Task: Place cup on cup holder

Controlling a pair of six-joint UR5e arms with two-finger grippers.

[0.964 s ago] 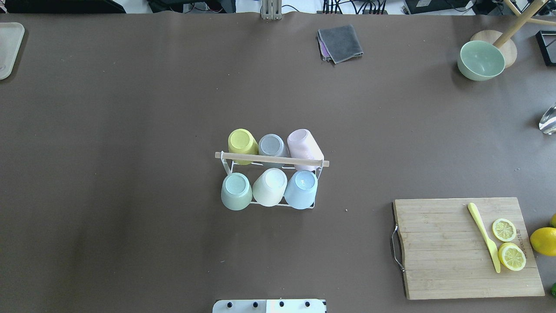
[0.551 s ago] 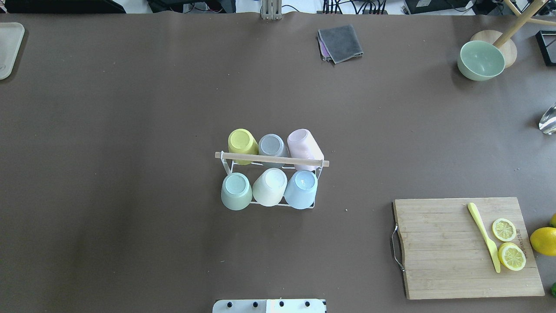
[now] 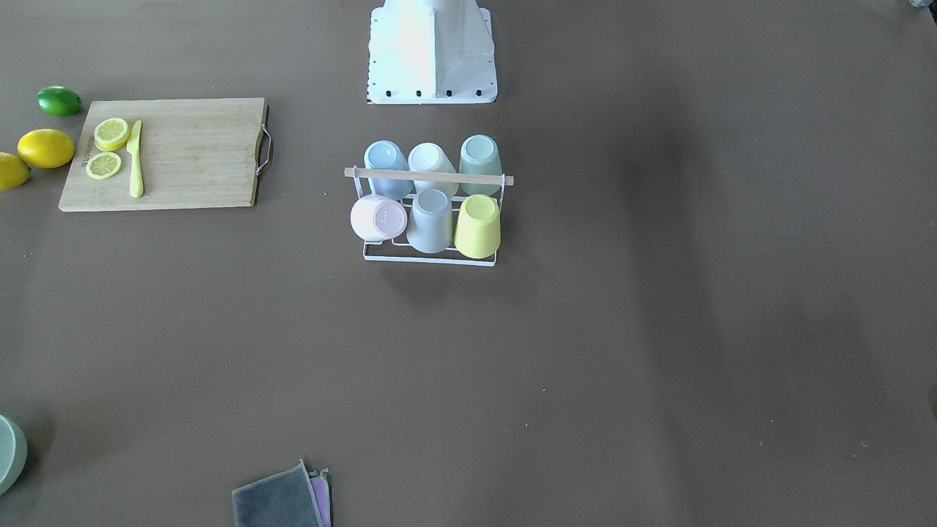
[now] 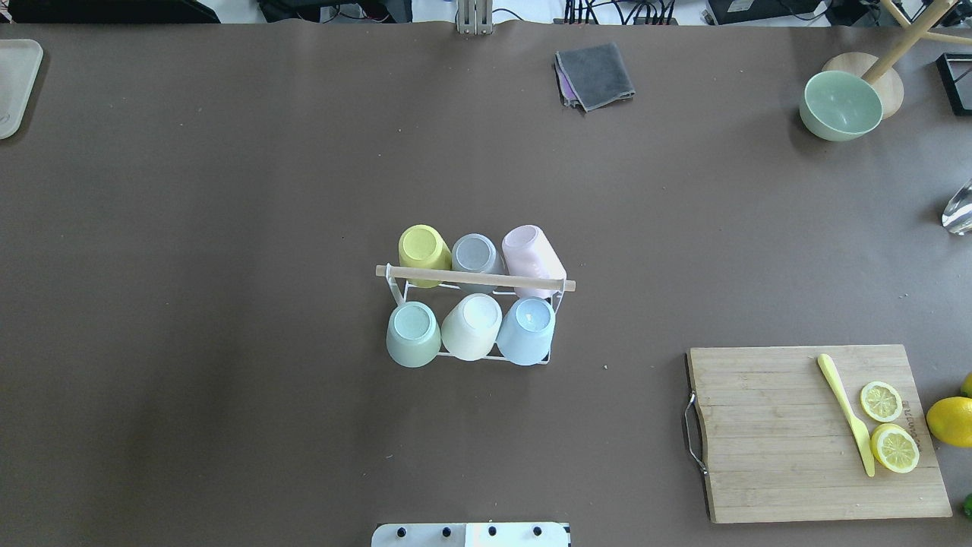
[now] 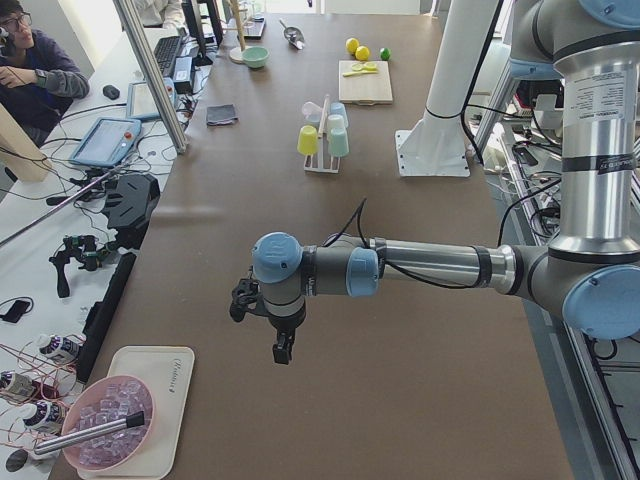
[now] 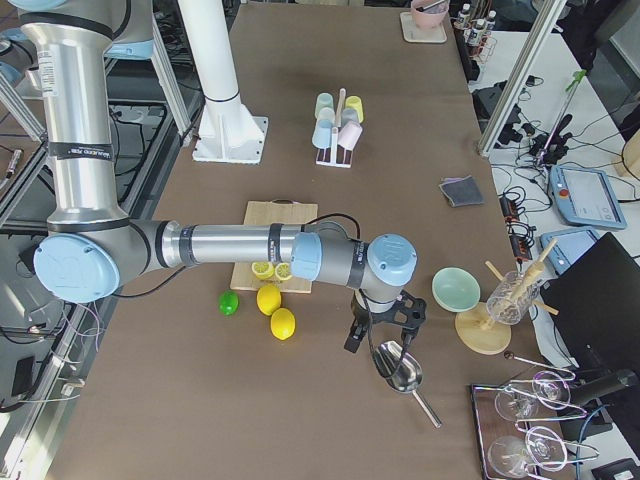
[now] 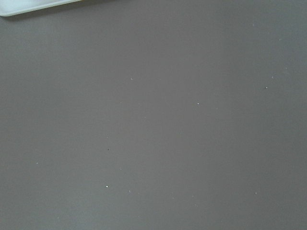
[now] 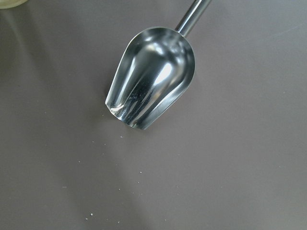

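Observation:
The cup holder (image 4: 474, 278), a white wire rack with a light wooden bar, stands mid-table and also shows in the front-facing view (image 3: 428, 176). Six cups sit upside down on its prongs: yellow (image 4: 424, 249), grey (image 4: 476, 254), pink (image 4: 531, 257), green (image 4: 413, 333), cream (image 4: 471, 325) and blue (image 4: 526, 330). The pink one leans outward. My left gripper (image 5: 283, 350) hovers over bare table far from the rack, near a tray. My right gripper (image 6: 358, 338) hangs over a metal scoop (image 8: 151, 76) at the other end. I cannot tell whether either is open or shut.
A wooden cutting board (image 4: 816, 433) with lemon slices and a yellow knife (image 4: 844, 414) lies front right, whole lemons (image 4: 949, 420) beside it. A green bowl (image 4: 839, 105) and a grey cloth (image 4: 594, 74) lie at the far side. A tray with a pink bowl (image 5: 105, 435) sits far left.

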